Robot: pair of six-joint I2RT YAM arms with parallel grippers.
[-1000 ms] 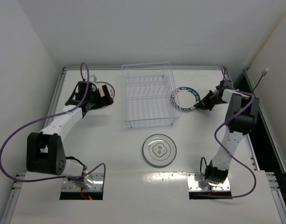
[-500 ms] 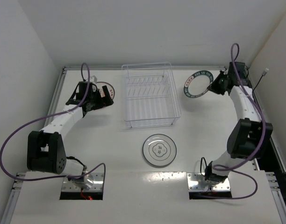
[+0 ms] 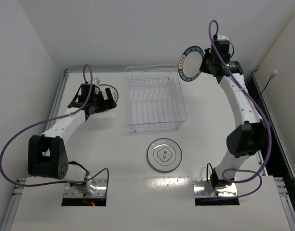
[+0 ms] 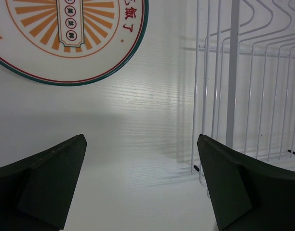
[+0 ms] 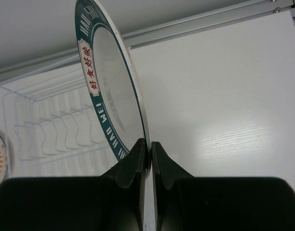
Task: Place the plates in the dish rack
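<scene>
My right gripper (image 3: 205,61) is shut on the rim of the dark-green-rimmed plate (image 3: 190,63) and holds it high in the air, on edge, above the right back corner of the dish rack (image 3: 155,98). In the right wrist view the plate (image 5: 109,91) stands edge-on between my fingers (image 5: 138,159). The orange sunburst plate (image 3: 109,90) lies flat left of the rack, partly under my left gripper (image 3: 106,98), which is open. It also shows in the left wrist view (image 4: 70,38), ahead of the jaws. The grey-rimmed plate (image 3: 164,155) lies flat in front of the rack.
The rack's wires (image 4: 234,82) stand close to the right of my left gripper. White walls close in on the left, back and right. Metal base plates (image 3: 216,186) sit at the near table edge.
My right arm has lifted the dark-green-rimmed plate from beside the rack's right side, swung it up and back, and turned it on edge. The left arm has not moved.
</scene>
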